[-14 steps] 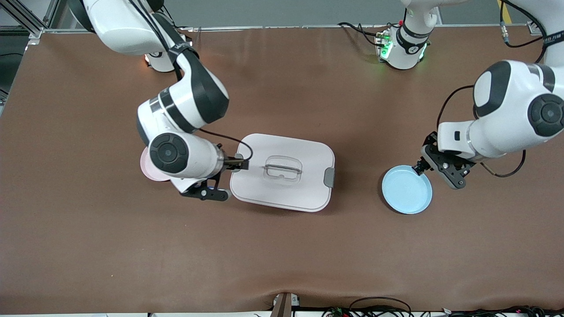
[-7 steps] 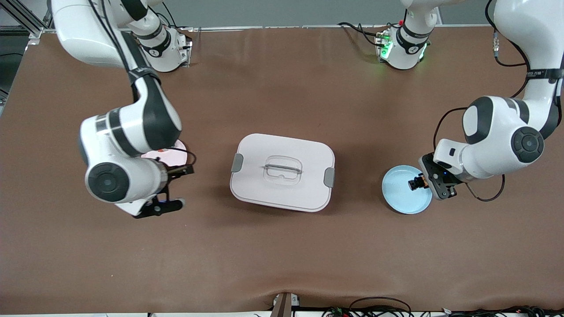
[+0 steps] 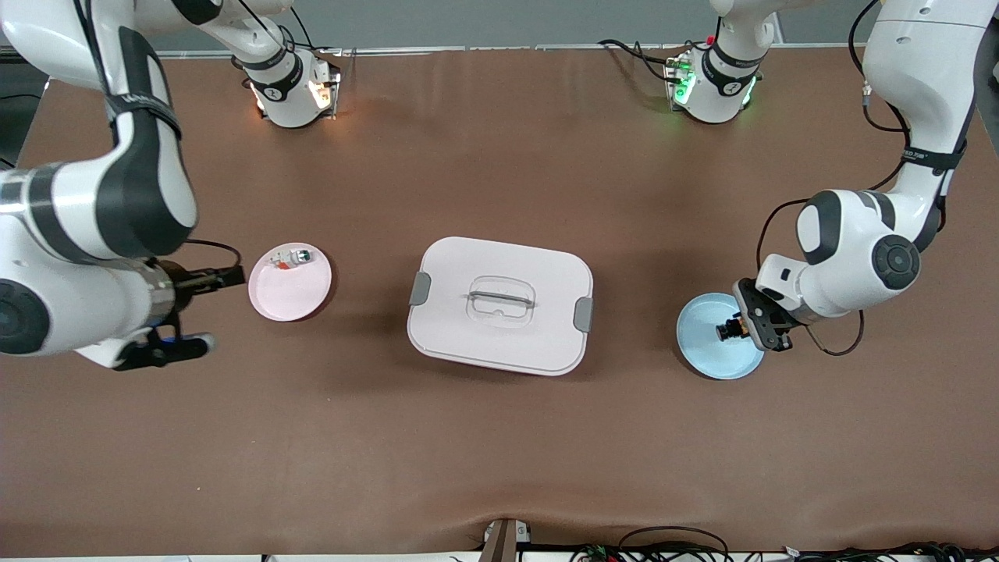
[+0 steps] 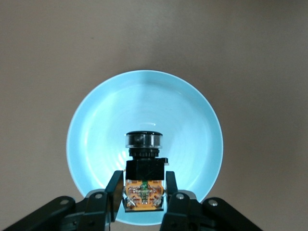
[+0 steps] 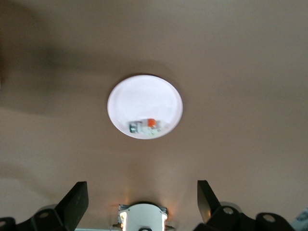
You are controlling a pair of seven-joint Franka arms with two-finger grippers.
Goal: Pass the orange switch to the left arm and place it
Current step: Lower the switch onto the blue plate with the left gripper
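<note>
left wrist view: the left gripper [image 4: 144,197] has its fingers [image 4: 113,192] pinching the orange switch [image 4: 143,179] over the blue plate [image 4: 96,134].
the right gripper [image 3: 209,279] hangs with fingers spread wide beside the pink plate [image 3: 290,298], where a white switch [image 3: 292,257] lies. the box [image 3: 499,306] sits mid desk [image 3: 499,437], between the plates.

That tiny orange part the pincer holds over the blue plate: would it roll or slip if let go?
The orange switch looks stiff and probably light. Its blocky body, pinched by the left pincer, likely resists slipping. Its round cap might let it roll on the blue plate, though the rim should stop it.
</note>
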